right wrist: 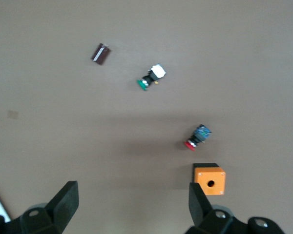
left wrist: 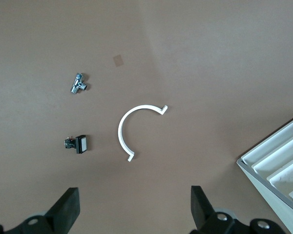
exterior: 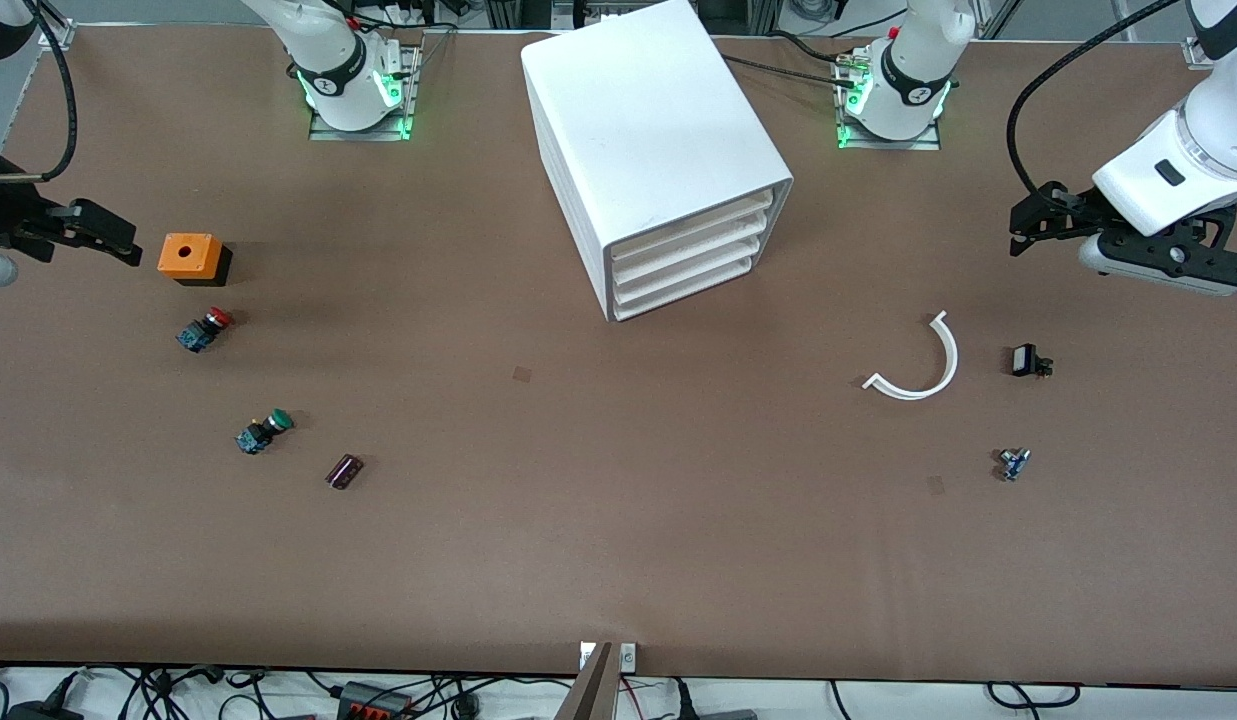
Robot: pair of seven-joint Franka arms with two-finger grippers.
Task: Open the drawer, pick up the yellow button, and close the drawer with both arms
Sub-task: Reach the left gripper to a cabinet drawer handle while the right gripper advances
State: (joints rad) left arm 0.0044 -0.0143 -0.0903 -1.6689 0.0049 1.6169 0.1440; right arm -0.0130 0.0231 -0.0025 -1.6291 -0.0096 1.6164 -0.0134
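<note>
Hovering left gripper [exterior: 1020,230], right gripper [exterior: 118,238]

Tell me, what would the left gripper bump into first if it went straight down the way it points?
Probably just the bare brown table. The left gripper, jaws open, points at a free patch of it; the thin white curved plastic strip lies just past that line, though depth is hard to judge.
</note>
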